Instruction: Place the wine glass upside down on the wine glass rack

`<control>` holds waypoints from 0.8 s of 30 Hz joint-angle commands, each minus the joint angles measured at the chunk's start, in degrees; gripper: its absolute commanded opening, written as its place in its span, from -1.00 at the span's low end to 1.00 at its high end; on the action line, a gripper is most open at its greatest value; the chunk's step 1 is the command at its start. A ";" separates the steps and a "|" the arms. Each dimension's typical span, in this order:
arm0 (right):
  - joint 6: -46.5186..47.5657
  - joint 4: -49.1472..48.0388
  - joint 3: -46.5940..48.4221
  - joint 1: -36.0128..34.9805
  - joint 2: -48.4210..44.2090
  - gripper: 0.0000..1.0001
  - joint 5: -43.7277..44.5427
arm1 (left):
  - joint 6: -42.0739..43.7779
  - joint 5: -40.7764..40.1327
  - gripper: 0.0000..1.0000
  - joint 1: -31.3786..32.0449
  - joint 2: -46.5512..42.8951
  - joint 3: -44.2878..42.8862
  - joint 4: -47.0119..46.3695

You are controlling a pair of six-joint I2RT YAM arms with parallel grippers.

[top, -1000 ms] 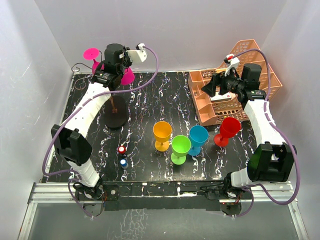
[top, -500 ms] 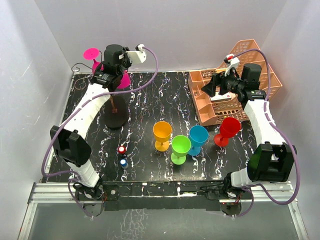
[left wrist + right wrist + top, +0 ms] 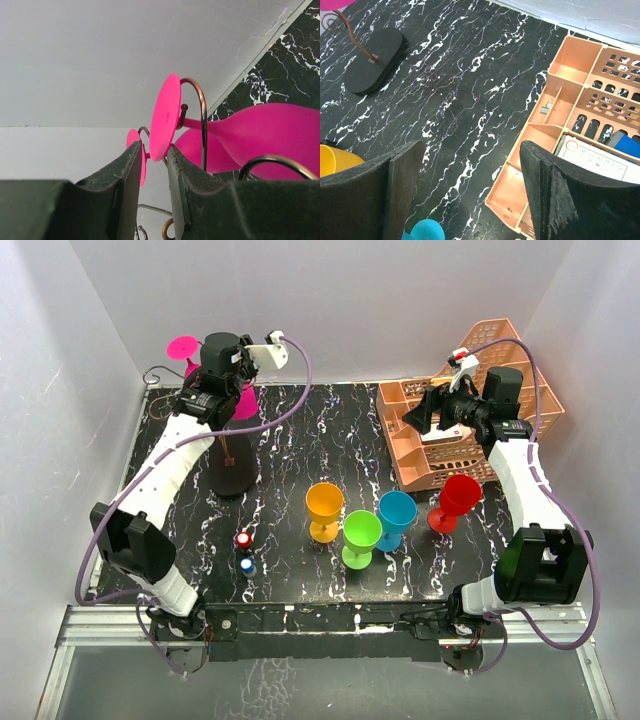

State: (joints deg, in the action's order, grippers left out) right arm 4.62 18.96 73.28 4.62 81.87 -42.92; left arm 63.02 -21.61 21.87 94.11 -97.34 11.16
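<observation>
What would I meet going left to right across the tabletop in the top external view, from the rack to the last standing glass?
wine glass rack → orange glass → green glass → blue glass → red glass. The peach basket spans the last two, so it is left out.

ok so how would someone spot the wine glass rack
On the black marbled table, look far left, opposite the peach basket rack. The wine glass rack stands there on a black oval base; it alone is thin wire, with pink wine glasses hung on top.

Overhead and close wrist views all show the rack point(image 3: 233, 480).
</observation>
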 commanded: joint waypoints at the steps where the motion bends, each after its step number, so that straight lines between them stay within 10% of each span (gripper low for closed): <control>1: 0.03 -3.84 -0.04 0.43 -0.05 0.68 -1.03 | -0.11 -1.16 -0.45 -0.23 -5.72 0.97 -0.06; 13: 6.31 3.07 4.64 0.36 0.99 0.68 1.26 | -1.72 -1.43 -0.32 -0.25 -10.26 3.48 1.27; 24: 18.89 22.93 10.36 0.39 -4.99 0.72 20.70 | -17.97 9.45 -0.07 -1.23 -18.86 1.76 12.07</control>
State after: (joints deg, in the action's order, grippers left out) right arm 18.48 34.96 79.66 4.62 82.06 -31.46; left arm 53.76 -18.46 21.47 80.68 -93.76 18.33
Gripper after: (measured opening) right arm 0.856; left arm 0.439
